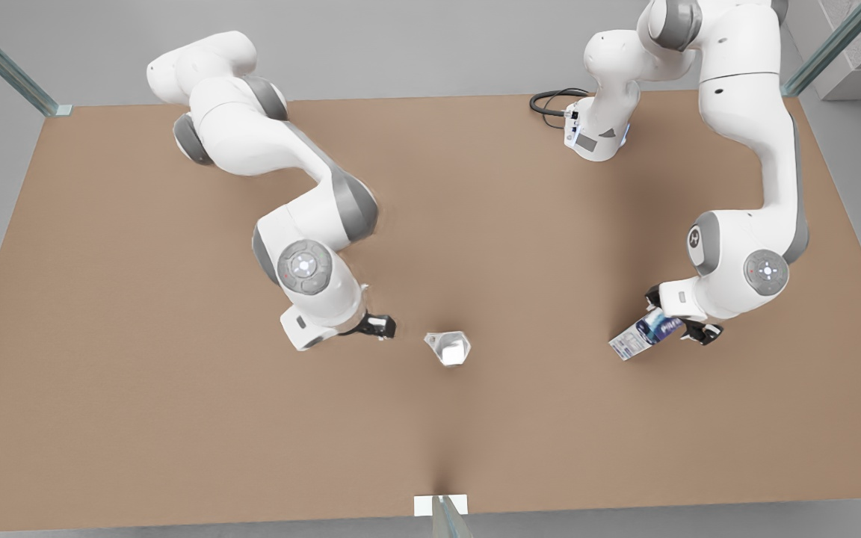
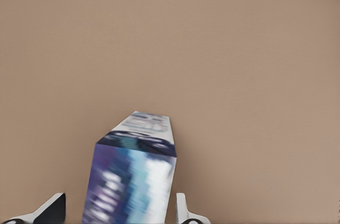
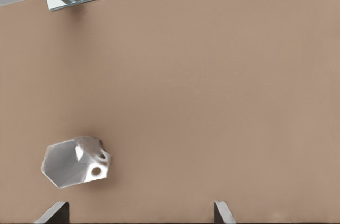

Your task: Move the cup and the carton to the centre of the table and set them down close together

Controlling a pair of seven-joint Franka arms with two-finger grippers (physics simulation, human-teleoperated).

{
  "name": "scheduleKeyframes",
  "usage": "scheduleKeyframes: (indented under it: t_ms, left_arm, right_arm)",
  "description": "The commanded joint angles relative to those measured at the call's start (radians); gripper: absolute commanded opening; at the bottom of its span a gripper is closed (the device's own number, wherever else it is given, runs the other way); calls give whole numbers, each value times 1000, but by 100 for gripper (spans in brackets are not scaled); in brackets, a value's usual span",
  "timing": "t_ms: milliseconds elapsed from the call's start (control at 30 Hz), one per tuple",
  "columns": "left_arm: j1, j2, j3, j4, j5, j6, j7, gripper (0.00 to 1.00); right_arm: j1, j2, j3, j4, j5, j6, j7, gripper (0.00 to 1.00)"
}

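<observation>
The matte brown bench (image 1: 176, 418) is seen as a large flat rectangle. Towards its right edge in the front view, the left pincer (image 1: 681, 320) is open around the carton (image 1: 643, 334), a white rectangular box printed in dark and light blue, not yet held; the fingers (image 2: 181, 209) stand clear of its sides. The right pincer (image 1: 382, 326), spread wide and holding nothing, is poised just beside the cup (image 1: 451, 348), a shiny faceted silver-grey piece resting near the bench's centre.
</observation>
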Motion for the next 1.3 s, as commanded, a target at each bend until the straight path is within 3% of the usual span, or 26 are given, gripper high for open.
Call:
scheduleKeyframes:
  t_ms: [0,100,133,167,267,400,533,633,833,1033,1100,1167,1267]
  left_arm:
    - [0,3,0,0,-5,0,0,100]
    - [0,29,0,-5,-5,1,2,100]
    - [0,29,0,-5,-3,1,2,80]
    - [0,29,0,-2,-3,0,-2,51]
    - [0,29,0,0,-2,0,-5,43]
    - [0,-15,-2,9,-5,-63,-254,45]
    - [-210,-132,-2,11,-138,-209,-1291,46]
    - [-383,-37,-32,130,-172,-187,-1847,48]
    - [-520,67,-57,149,-307,-137,-2020,48]
    - [-551,123,-57,149,-356,-56,-2039,48]
    - [-551,132,-57,149,-348,-56,-2028,59]
    - [-551,132,-55,150,-344,-56,-2023,100]
    - [-551,132,-55,152,-344,-56,-2025,100]
  right_arm:
    - [-29,-37,-1,-36,0,-14,-35,100]
    - [-258,-491,13,-620,-5,69,-235,100]
    - [-351,-632,45,-804,-6,141,-307,100]
    - [-474,-749,149,-939,-46,192,-327,100]
    - [-479,-755,119,-948,-40,215,-425,100]
    - [-531,-747,91,-942,-38,206,-525,100]
    - [-531,-738,91,-927,-38,189,-491,100]
    - [-530,-743,91,-925,-37,166,-491,100]
    - [-533,-740,90,-927,-37,157,-493,100]
    - [-533,-741,90,-927,-37,152,-493,100]
    - [-533,-740,90,-927,-37,147,-494,100]
    - [-534,-741,90,-929,-37,146,-493,100]
    - [-534,-741,90,-929,-37,140,-493,100]
